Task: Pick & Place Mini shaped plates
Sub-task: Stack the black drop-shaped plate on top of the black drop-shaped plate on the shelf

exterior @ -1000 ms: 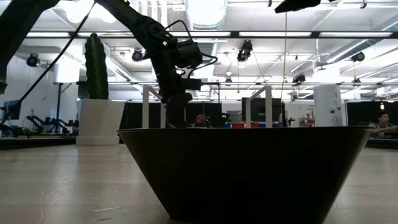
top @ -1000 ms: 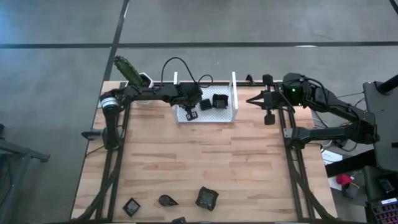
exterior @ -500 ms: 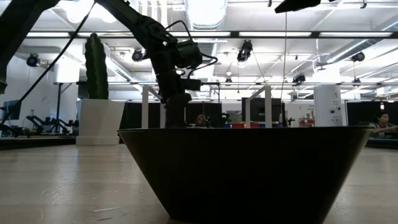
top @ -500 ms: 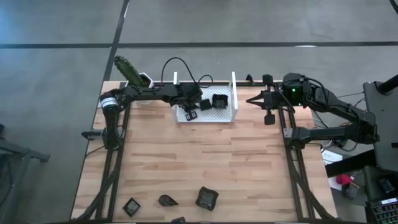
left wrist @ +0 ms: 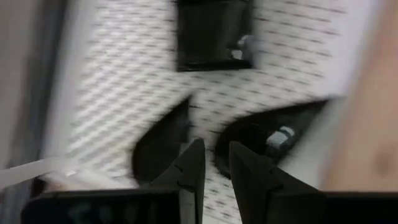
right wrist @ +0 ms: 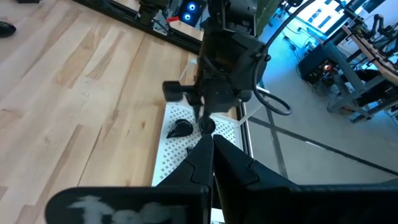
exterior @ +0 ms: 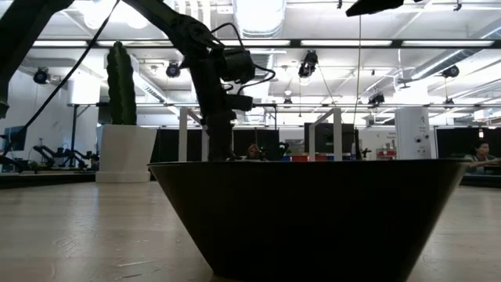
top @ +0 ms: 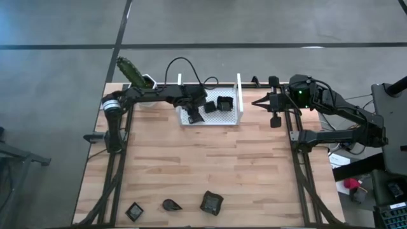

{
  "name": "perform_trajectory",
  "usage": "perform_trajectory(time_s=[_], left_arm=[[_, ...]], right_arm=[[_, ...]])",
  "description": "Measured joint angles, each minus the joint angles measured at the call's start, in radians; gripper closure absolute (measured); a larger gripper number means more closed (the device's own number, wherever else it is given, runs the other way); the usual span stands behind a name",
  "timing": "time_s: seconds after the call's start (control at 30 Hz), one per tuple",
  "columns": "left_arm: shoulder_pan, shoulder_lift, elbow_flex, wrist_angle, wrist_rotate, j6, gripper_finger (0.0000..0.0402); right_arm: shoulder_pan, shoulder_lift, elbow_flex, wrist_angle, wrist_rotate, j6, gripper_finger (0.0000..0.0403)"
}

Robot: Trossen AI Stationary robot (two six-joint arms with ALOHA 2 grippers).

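Plates are partly sorted already, as I judge it. In the high view the white perforated tray [top: 212,109] stands at the 12 o'clock edge of the counter [top: 254,165], and I count about four mini shaped plates inside it: a square one [top: 224,102] on its 3 o'clock side, another dark one [top: 210,107] in the middle, and two leaf-shaped ones on its 9 o'clock side, under my left arm. The left gripper [top: 193,112] hangs over this 9 o'clock part of the tray. In the left wrist view its fingers [left wrist: 190,169] stand a little apart with nothing between them, and a leaf-shaped plate [left wrist: 163,142] lies on the tray floor just beyond them, so I think this plate is now released.

Three plates wait at the 6 o'clock edge of the counter: a small square one [top: 134,210], a teardrop one [top: 170,205] and a bigger square one [top: 212,203]. These are left to carry, so the job looks about half done.

The right gripper [top: 257,102] waits closed at 2 o'clock, beside the tray, holding nothing. The cactus pot [top: 147,81] stands at 11 o'clock, untouched.
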Motion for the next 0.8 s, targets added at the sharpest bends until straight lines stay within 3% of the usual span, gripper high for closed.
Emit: perform_trajectory(time_s=[0.2, 0.57, 0.8], left_arm=[[-0.033, -0.005, -0.018, -0.025, 0.203, 0.164, 0.0335], [-0.082, -0.003, -0.085, 0.138, 0.166, 0.213, 0.0335], [-0.081, -0.002, -0.11, 0.157, 0.147, 0.184, 0.0335]], right_arm=[[0.0, 0.0, 0.0, 0.0, 0.0, 0.001, 0.0394], [0.0, 0.0, 0.0, -0.001, 0.0, 0.015, 0.0394], [0.0, 0.0, 0.0, -0.001, 0.0, 0.019, 0.0394]])
